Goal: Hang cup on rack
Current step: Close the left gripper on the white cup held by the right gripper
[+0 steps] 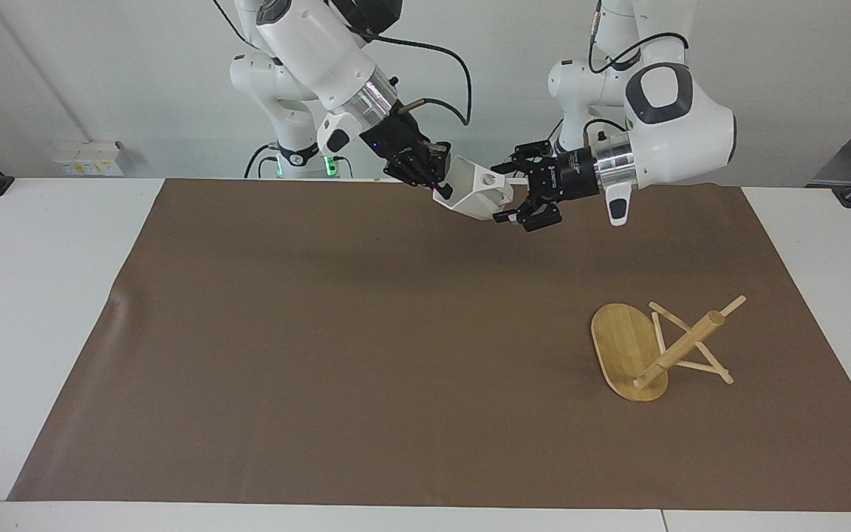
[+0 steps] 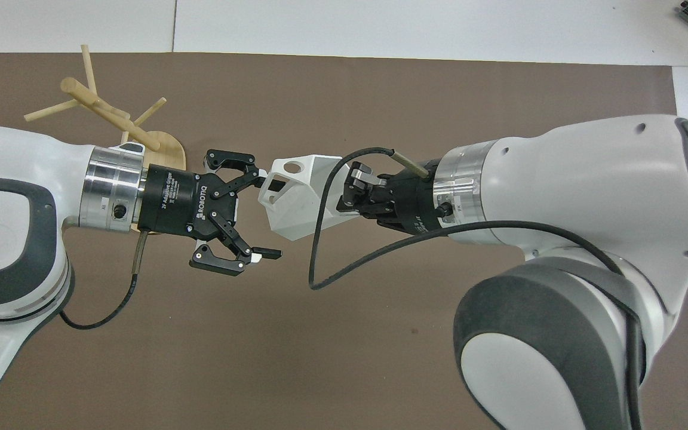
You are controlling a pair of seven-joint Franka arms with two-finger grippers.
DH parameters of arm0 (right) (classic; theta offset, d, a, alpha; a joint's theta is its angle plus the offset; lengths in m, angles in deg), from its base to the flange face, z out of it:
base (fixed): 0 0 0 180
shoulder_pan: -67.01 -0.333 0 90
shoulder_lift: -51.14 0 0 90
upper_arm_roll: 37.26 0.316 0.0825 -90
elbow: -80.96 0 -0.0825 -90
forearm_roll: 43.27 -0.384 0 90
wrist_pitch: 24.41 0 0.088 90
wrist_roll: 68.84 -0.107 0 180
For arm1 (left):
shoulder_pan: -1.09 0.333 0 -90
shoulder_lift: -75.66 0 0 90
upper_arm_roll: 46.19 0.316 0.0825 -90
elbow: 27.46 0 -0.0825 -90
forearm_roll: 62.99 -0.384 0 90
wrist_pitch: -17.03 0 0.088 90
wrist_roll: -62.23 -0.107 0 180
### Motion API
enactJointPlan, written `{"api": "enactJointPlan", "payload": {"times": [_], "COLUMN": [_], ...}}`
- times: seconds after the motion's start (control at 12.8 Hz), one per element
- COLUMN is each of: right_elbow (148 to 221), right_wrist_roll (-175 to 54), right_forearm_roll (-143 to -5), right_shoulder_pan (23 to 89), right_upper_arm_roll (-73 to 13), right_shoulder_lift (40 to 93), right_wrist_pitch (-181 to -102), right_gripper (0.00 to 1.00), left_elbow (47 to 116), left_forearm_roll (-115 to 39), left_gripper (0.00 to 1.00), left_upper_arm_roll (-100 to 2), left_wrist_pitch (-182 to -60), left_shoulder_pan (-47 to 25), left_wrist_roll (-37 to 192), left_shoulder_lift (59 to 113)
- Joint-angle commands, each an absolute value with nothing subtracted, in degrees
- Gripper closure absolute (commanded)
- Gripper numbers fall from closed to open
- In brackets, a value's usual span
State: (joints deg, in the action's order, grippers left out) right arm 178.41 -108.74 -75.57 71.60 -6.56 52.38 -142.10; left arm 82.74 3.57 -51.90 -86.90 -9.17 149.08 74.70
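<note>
The white faceted cup (image 1: 473, 193) (image 2: 299, 197) hangs in the air over the mat's edge nearest the robots. My right gripper (image 1: 440, 188) (image 2: 349, 191) is shut on one end of it. The handle with its round hole points toward my left gripper (image 1: 498, 193) (image 2: 269, 215). That gripper is open at the cup's free end, one finger by the handle, the other spread clear of the cup. The bamboo rack (image 1: 680, 347) (image 2: 108, 113) stands upright on the mat toward the left arm's end, pegs sticking out above the mat, apart from both grippers.
A brown mat (image 1: 337, 355) covers most of the white table (image 1: 41, 295). A black cable (image 2: 320, 263) loops down from the right wrist beside the cup. The left forearm hides part of the rack's oval base (image 2: 171, 152) in the overhead view.
</note>
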Motion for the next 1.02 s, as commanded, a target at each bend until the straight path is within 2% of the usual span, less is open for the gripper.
{"api": "enactJointPlan", "payload": {"times": [0.0,0.16,0.94], "right_elbow": [178.52,178.43,178.43], "right_wrist_roll": [-109.71,-109.71,-109.71], "right_forearm_roll": [-77.02,-77.02,-77.02], "right_shoulder_pan": [72.02,72.02,72.11], "right_upper_arm_roll": [-5.89,-5.89,-5.98], "right_shoulder_lift": [52.37,52.37,52.46], "right_wrist_pitch": [-143.42,-143.42,-143.33], "right_gripper": [1.0,1.0,1.0], "left_elbow": [85.04,85.22,85.04], "left_forearm_roll": [3.46,3.72,7.24], "left_gripper": [0.0,0.0,0.0], "left_upper_arm_roll": [-51.73,-51.73,-51.73], "left_wrist_pitch": [-89.22,-91.41,-91.51], "left_shoulder_pan": [-10.24,-12.08,-11.48], "left_wrist_roll": [150.64,151.17,151.87], "left_shoulder_lift": [72.85,72.85,72.94]}}
